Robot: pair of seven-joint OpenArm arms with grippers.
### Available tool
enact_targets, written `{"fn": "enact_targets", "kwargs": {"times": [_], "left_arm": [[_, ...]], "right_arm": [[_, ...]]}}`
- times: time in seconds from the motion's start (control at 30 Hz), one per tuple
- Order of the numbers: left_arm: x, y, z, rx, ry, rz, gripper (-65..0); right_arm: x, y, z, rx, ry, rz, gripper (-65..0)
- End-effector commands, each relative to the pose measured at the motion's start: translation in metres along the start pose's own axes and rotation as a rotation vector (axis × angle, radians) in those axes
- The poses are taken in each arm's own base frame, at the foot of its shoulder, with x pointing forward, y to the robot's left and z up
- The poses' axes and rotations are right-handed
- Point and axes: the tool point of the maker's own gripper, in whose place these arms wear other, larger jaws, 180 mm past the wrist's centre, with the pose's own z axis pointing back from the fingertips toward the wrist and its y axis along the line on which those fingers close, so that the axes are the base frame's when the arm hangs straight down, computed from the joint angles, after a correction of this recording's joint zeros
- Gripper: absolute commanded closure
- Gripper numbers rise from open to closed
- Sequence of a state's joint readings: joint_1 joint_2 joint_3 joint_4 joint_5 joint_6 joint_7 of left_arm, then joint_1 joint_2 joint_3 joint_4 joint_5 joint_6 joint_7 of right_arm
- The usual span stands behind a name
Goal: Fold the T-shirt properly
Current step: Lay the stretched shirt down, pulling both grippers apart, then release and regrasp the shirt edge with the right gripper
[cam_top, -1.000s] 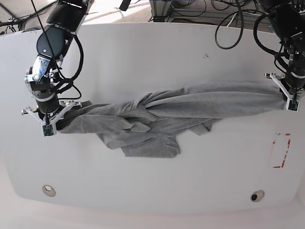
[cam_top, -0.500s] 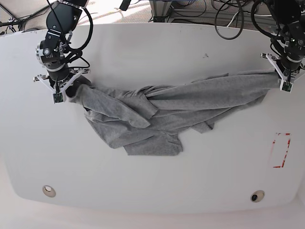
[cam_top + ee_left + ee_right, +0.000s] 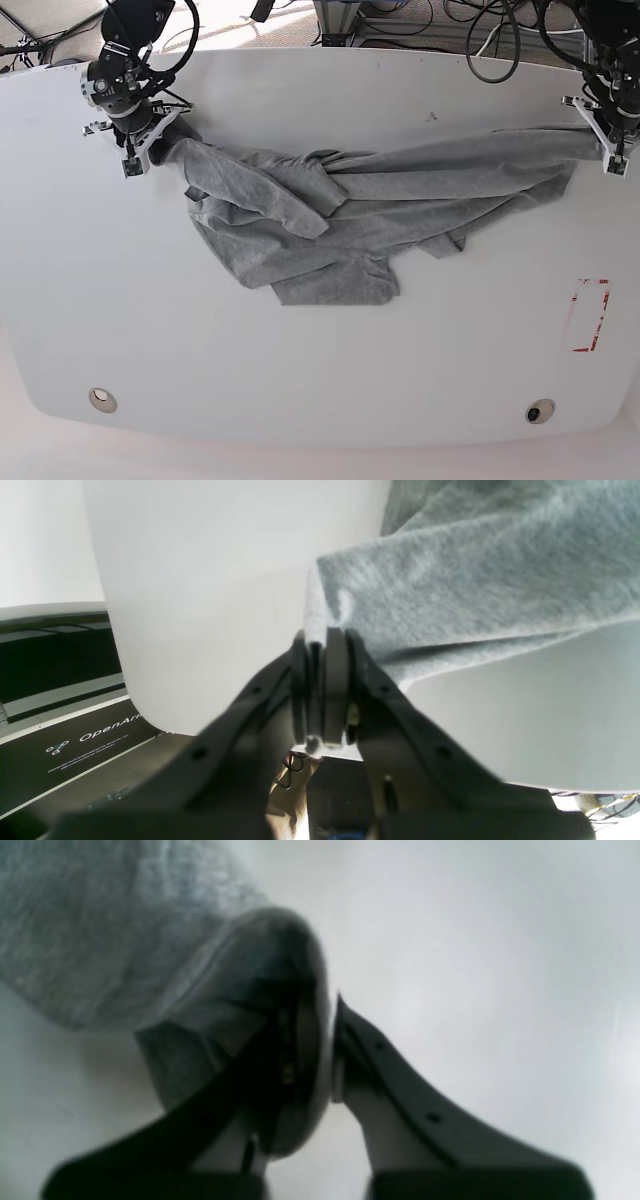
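**One shirt, two pincers clamped**

One grey T-shirt (image 3: pixel 350 215) lies stretched and bunched across the far half of the white table (image 3: pixel 320 370). The left gripper (image 3: pixel 610 150) is pinched tight on its right end, and the right gripper (image 3: pixel 135 150) on its left end.

The grey T-shirt (image 3: pixel 350 215) stretches across the white tabletop (image 3: pixel 320 370), bunched and twisted in the middle. The right gripper (image 3: pixel 140 150) pinches one end at the far left of the view; the left gripper (image 3: pixel 608 150) pinches the other end at the far right. A red rectangular marking (image 3: pixel 590 315) sits near the tabletop's right edge.
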State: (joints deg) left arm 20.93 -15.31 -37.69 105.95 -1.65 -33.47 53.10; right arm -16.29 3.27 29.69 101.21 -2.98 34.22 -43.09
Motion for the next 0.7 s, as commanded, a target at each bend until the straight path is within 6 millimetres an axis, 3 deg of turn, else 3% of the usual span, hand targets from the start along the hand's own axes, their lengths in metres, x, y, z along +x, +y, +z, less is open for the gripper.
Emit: {"fn": "enact_targets", "kwargs": {"times": [0.0, 0.1, 0.2, 0.43, 0.67], "left_arm": [[0.009, 0.007, 0.004, 0.021, -0.029, -0.009, 0.0], [0.009, 0.007, 0.004, 0.022, -0.03, -0.009, 0.0], [0.009, 0.007, 0.004, 0.021, -0.03, -0.007, 0.0], [0.01, 0.007, 0.004, 0.02, -0.032, -0.008, 0.0], [0.012, 0.001, 0.002, 0.005, -0.034, -0.021, 0.0]], "right_arm": [[0.019, 0.003, 0.011, 0.012, -0.07, 0.041, -13.6], [0.04, 0.006, 0.029, -0.007, -0.145, 0.053, -38.2], [0.052, 0.009, 0.039, -0.02, -0.187, 0.052, -50.1], [0.084, 0.022, 0.042, 0.05, -0.299, 0.005, -51.7], [0.116, 0.022, 0.03, 0.063, -0.269, 0.018, -51.7]]}}
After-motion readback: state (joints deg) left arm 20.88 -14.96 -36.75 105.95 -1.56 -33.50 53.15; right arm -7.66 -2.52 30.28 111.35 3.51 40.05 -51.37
